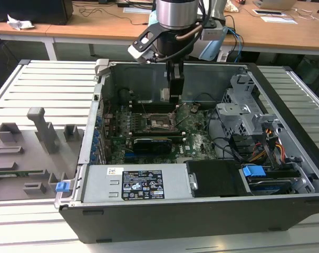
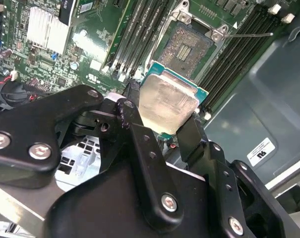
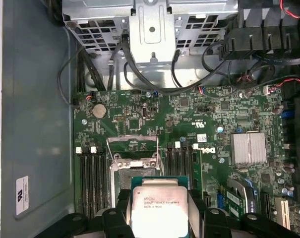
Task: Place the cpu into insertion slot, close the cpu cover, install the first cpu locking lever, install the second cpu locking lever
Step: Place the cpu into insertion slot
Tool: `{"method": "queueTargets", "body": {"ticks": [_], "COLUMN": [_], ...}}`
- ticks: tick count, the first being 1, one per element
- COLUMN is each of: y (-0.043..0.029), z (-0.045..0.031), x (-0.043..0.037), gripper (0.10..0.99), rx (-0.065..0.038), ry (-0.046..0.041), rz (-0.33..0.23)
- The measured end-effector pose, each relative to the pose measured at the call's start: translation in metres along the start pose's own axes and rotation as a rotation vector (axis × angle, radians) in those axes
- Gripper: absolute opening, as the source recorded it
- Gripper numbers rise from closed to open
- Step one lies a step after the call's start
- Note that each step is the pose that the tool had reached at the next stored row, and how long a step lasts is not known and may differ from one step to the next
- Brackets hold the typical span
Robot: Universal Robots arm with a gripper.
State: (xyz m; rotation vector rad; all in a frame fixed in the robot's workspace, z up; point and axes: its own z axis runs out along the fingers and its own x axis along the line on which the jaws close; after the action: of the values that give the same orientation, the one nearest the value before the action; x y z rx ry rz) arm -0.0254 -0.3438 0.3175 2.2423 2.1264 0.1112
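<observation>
My gripper (image 2: 162, 119) is shut on the cpu (image 2: 168, 101), a flat square chip with a pale metal face on a green-edged base, clamped at two opposite edges by the black fingers (image 2: 132, 111). The first wrist view also shows the cpu (image 3: 157, 208) in the gripper (image 3: 157, 220). The insertion slot (image 2: 189, 47) lies uncovered on the green board, a short way beyond the chip, and the chip hangs above the board without touching it. The cpu cover (image 3: 110, 153) stands swung up behind the slot. A thin lever (image 2: 249, 35) sticks out beside the slot. In the exterior view the gripper (image 1: 173, 97) hangs inside the case, just behind the insertion slot (image 1: 160, 122).
Black memory slots (image 2: 140, 29) flank the socket on both sides. A long black card (image 1: 151, 143) lies in front of it, a power supply (image 1: 133, 184) at the case front, and a drive cage (image 1: 243, 110) with cables at the exterior view's right. Grey fixtures (image 1: 38, 137) stand left of the case.
</observation>
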Motion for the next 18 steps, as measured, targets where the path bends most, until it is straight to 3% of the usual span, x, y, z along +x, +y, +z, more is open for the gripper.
{"method": "queueTargets", "body": {"ticks": [18], "y": [-0.0014], "z": [0.0145], "x": [-0.0003], "gripper": [0.541], "rx": [0.000], "ry": [0.0009], "rz": [-0.003]}}
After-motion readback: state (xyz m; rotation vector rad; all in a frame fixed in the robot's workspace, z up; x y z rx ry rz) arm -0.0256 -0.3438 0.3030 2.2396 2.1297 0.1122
